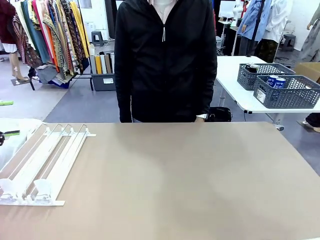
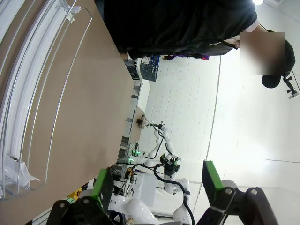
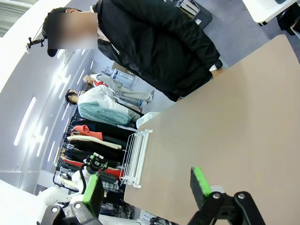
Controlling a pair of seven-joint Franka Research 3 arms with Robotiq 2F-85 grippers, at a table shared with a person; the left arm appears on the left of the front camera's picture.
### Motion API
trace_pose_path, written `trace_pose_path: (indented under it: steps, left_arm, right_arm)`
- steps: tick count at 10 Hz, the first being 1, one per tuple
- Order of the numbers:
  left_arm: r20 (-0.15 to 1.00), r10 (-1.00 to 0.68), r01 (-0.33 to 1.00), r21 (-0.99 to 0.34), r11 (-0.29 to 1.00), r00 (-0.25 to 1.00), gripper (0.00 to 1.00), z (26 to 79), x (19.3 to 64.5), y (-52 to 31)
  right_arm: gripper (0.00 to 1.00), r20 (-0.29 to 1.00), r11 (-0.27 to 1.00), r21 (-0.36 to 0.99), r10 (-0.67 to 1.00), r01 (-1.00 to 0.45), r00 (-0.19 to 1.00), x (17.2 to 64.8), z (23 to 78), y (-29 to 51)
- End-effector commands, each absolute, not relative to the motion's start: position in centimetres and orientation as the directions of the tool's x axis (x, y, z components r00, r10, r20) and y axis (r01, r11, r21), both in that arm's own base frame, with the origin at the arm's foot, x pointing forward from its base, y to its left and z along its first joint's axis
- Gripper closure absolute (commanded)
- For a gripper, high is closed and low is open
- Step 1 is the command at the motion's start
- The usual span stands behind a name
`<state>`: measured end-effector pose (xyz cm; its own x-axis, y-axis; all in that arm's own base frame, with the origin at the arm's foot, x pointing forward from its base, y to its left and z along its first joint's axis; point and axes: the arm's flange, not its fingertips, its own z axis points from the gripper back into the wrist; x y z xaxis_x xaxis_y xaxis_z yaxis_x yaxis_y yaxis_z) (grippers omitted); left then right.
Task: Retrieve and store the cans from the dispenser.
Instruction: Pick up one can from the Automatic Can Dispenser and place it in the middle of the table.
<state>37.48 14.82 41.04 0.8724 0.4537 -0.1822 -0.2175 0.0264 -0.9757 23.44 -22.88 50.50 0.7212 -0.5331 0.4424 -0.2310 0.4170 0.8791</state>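
Observation:
The dispenser (image 1: 42,165) is a flat white wire rack lying at the left end of the tan table, its lanes bare. It also runs along the left of the left wrist view as the dispenser (image 2: 28,108), and lies far off as the dispenser (image 3: 136,157) in the right wrist view. Two blue cans (image 1: 275,81) stand in a grey basket on a white table behind. My left gripper (image 2: 157,183) is open, with nothing between its green pads, raised beside the rack. My right gripper (image 3: 146,187) is open and empty, above the table's near edge.
A person in a black jacket (image 1: 165,60) stands at the far edge of the tan table (image 1: 190,180). Two grey lattice baskets (image 1: 285,92) sit on the white table at back right. Clothes racks stand at back left.

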Motion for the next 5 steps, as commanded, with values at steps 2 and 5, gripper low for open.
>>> trace_pose_path:
  steps: [2, 5]
  left_arm:
    - [-0.186, 0.453, -0.228, -0.973, 0.039, 0.872, 0.0, 41.38, 37.2, 14.95]
    - [-0.186, 0.453, -0.228, -0.973, 0.039, 0.872, 0.0, 41.38, 37.2, 14.95]
  right_arm:
    - [0.0, 0.466, 0.414, 0.872, -0.539, -0.261, 0.702, 23.76, 50.69, -22.89]
    - [0.0, 0.466, 0.414, 0.872, -0.539, -0.261, 0.702, 23.76, 50.69, -22.89]
